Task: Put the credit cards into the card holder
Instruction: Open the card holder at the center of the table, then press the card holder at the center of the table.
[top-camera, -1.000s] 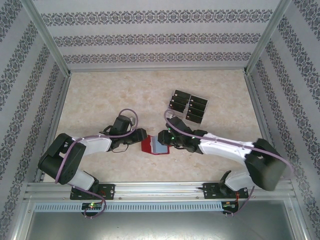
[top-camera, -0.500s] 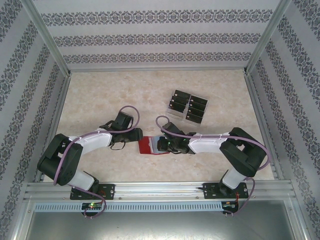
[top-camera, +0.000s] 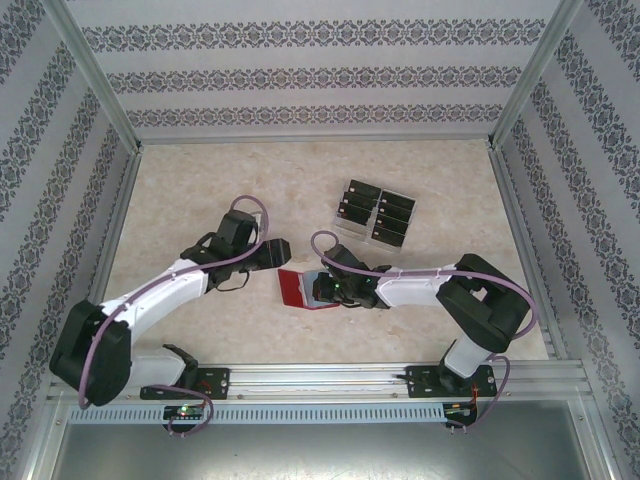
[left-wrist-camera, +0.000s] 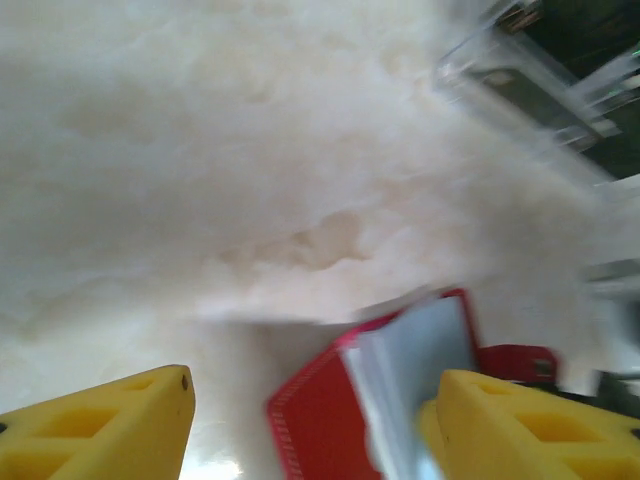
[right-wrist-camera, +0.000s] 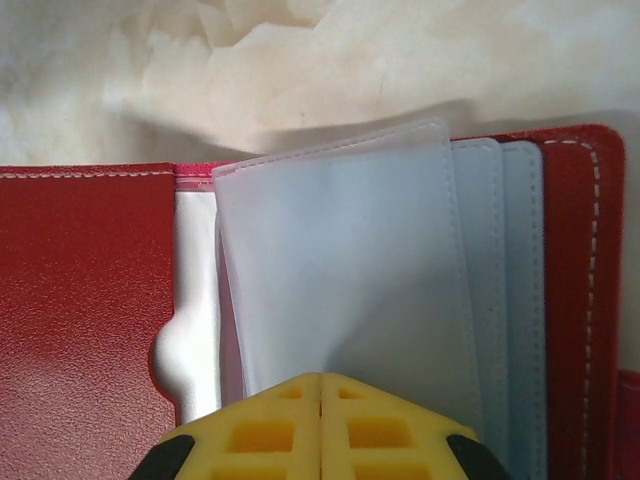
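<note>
Holder (top-camera: 296, 288), dark red, lies open on table (top-camera: 200, 190) near the centre. Its long axis runs left to right, with the red cover to the left and pale sleeves (right-wrist-camera: 340, 280) to the right; one sleeve stands raised and skewed above the others. Right gripper (right-wrist-camera: 320, 400): closed, yellow tips meeting at the near edge of the raised sleeve, nothing visibly between them; whether they press on it or slip beneath it cannot be told. Left gripper (left-wrist-camera: 315, 380): fingers apart, nothing held, poised just far-left of holder with the cover edge below the gap; view blurred. Cards (top-camera: 378, 212): black, tiered in clear rack (top-camera: 338, 226), far and right of holder, well apart from both grippers, long axes roughly left to right with a slight tilt. Holder sleeves look empty. Key relation: cards lie far-right of holder, on the right arm's side, and right gripper is the nearer of the two. A fetch would probably fall to that arm, reaching away and rightward, while left gripper is placed to steady the cover. Stage, by judgement: early, no card loaded.
</note>
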